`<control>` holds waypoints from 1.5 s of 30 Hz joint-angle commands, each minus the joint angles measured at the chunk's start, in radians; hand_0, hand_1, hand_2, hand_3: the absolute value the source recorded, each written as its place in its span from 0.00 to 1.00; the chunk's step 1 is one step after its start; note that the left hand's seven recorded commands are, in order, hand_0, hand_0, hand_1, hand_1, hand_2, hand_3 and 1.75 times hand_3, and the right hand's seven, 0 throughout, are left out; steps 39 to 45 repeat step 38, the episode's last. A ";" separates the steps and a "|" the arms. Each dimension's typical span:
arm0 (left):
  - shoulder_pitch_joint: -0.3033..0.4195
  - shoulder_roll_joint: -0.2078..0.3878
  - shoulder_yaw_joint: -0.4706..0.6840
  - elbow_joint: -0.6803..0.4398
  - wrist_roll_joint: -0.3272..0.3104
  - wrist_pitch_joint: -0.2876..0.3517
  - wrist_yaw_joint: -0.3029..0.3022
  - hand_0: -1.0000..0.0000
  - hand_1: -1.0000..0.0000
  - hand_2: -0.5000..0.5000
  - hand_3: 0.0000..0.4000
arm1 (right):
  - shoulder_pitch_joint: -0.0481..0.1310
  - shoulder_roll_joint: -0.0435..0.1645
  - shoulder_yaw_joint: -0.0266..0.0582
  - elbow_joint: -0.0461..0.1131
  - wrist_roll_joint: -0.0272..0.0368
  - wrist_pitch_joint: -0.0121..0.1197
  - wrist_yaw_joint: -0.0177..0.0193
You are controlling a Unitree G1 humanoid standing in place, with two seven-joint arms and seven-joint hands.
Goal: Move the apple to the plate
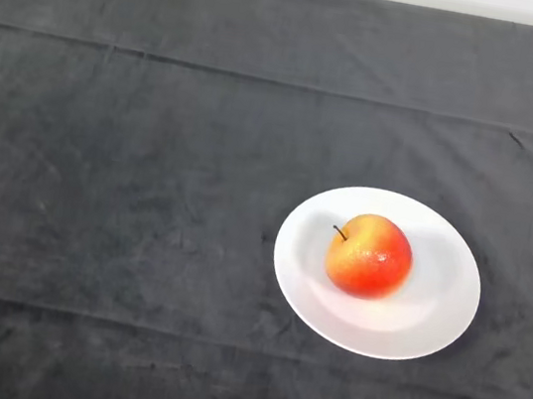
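A dark cloth point(128, 189) covers the whole surface. Right of centre and toward the near side lies a white plate point(430, 314). On it, a little left of its middle, sits the red-yellow apple point(369, 256), stem pointing up and left

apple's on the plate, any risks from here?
Few, as far as this view shows.
1. The apple is round and sits slightly left of the centre of the plate; a knock to the table might roll it towards the rim.
2. The dark cloth is creased; a tug on it would probably shift the plate too.
No arm is in view, so nothing is near enough to disturb it.
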 commanded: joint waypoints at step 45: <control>-0.066 0.026 0.035 0.044 0.024 -0.013 -0.015 1.00 1.00 0.50 0.00 | 0.011 -0.033 -0.0080 -0.003 0.0112 0.000 0.0023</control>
